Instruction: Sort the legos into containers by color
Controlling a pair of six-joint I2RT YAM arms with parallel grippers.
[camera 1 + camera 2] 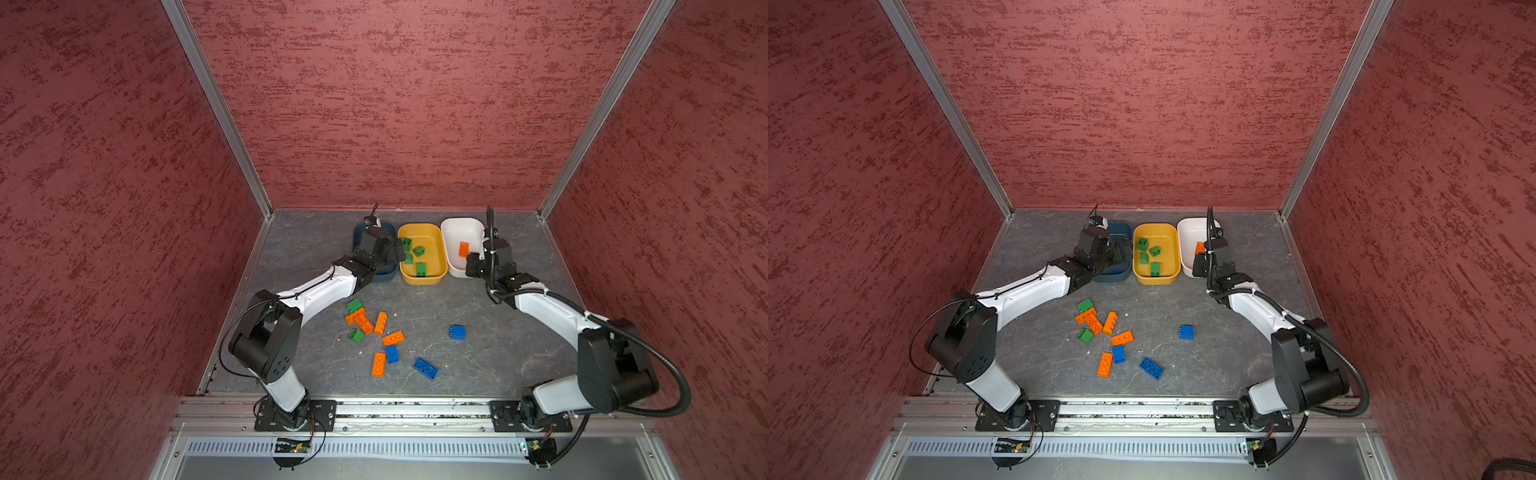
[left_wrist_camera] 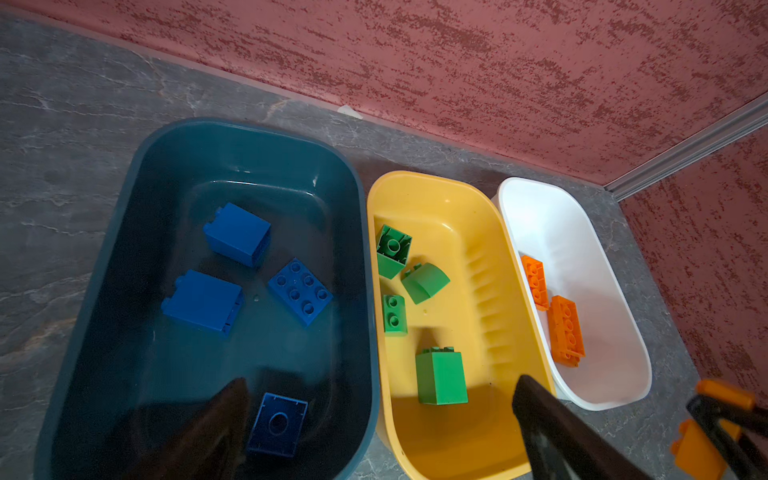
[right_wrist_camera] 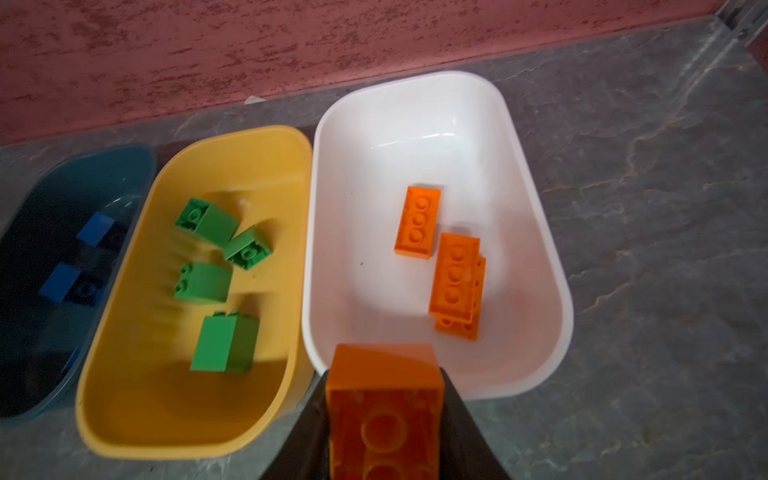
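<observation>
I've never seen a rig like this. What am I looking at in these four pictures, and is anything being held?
Two robot arms, bolted to a rail, work over a table. Two pictures look down on the whole scene from above; the other two come from a camera on each arm's wrist, looking along its tool. At the back stand three tubs: a teal tub with blue bricks, a yellow tub with green bricks, a white tub with orange bricks. More loose bricks of all three colours lie on the table. The left tool hangs open and empty above the teal and yellow tubs. The right tool is shut on an orange brick at the white tub's rim.
</observation>
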